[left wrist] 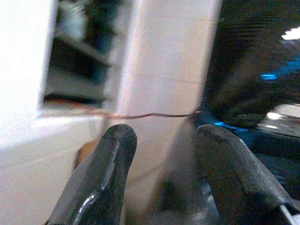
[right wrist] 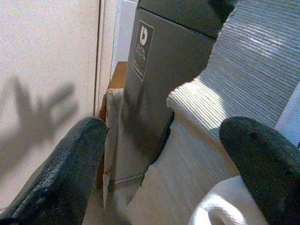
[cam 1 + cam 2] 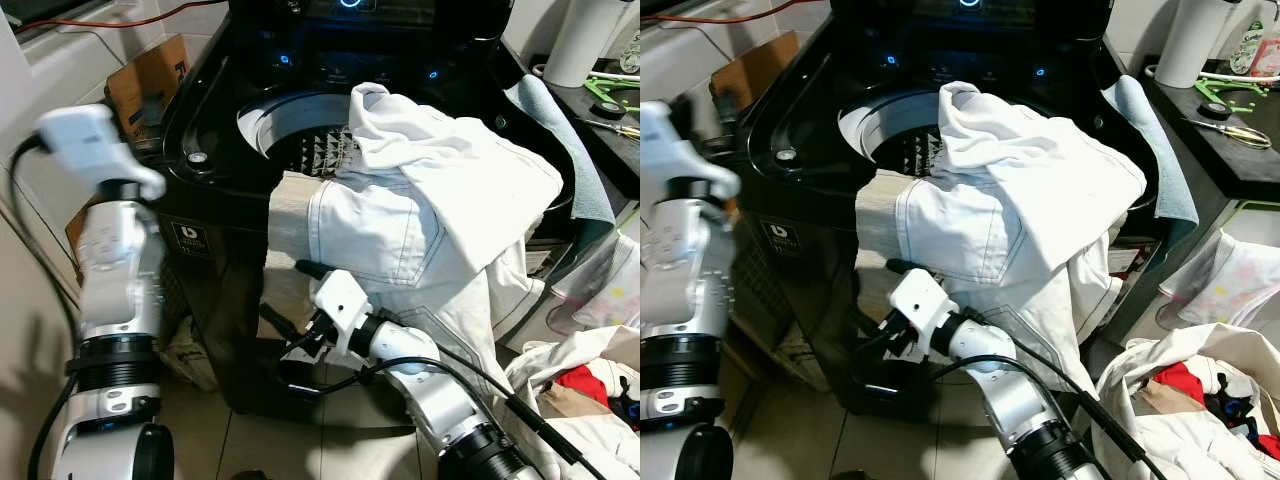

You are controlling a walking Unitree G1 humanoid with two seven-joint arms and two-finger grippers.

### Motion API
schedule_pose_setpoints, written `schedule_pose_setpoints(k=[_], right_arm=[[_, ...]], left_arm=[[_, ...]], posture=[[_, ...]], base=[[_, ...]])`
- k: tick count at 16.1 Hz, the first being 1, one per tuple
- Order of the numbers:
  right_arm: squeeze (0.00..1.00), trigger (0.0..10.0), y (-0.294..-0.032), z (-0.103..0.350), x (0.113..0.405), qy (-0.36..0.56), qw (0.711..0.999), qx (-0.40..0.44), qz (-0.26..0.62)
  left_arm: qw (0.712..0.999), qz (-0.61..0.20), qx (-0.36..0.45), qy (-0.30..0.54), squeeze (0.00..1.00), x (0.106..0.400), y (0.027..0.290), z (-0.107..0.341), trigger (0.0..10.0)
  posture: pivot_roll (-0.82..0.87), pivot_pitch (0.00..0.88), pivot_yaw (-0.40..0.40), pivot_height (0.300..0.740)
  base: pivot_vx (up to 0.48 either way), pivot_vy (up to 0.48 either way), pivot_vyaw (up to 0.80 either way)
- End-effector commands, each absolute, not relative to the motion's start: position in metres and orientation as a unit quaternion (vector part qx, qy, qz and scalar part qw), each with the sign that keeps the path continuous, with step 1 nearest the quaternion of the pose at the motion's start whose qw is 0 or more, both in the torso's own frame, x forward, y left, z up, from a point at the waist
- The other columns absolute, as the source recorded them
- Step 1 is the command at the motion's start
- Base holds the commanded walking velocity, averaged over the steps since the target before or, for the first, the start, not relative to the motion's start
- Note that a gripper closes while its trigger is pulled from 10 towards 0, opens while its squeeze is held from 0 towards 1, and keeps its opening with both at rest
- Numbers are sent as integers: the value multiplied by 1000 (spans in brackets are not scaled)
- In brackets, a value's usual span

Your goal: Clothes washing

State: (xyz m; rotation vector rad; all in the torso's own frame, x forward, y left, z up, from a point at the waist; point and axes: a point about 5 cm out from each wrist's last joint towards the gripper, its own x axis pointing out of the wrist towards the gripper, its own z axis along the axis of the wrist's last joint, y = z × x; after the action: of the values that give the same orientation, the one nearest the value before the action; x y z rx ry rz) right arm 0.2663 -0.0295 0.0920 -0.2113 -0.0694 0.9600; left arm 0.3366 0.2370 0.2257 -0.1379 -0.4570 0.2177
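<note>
My right end effector (image 2: 164, 164) is spread wide and grasps nothing, low against the washing machine (image 3: 215, 215) front; the white clothes (image 3: 420, 210) drape just above it. My left end effector (image 1: 164, 173), also spread, is raised beside the machine.

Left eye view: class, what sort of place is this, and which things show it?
Probably a home laundry corner: a top-loading washing machine, white clothes draped over its rim, more laundry piled beside it.
</note>
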Motion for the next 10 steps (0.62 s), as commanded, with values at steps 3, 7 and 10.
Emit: schedule_pose_setpoints(k=[3,7,10], right_arm=[[0,10000,-39,87,265,-22,887,-106,448],[0,10000,-47,84,268,-17,895,-107,433],[0,10000,-52,85,271,-16,901,-107,421]], left_arm=[[960,171,-80,-208,0,338,264,223,10000],[957,212,-20,-199,0,334,287,220,10000],[961,215,12,-173,0,330,297,210,10000]], posture=[[62,0,-1,740],[59,0,3,740],[63,0,3,740]], base=[[0,0,0],[0,0,0],[0,0,0]])
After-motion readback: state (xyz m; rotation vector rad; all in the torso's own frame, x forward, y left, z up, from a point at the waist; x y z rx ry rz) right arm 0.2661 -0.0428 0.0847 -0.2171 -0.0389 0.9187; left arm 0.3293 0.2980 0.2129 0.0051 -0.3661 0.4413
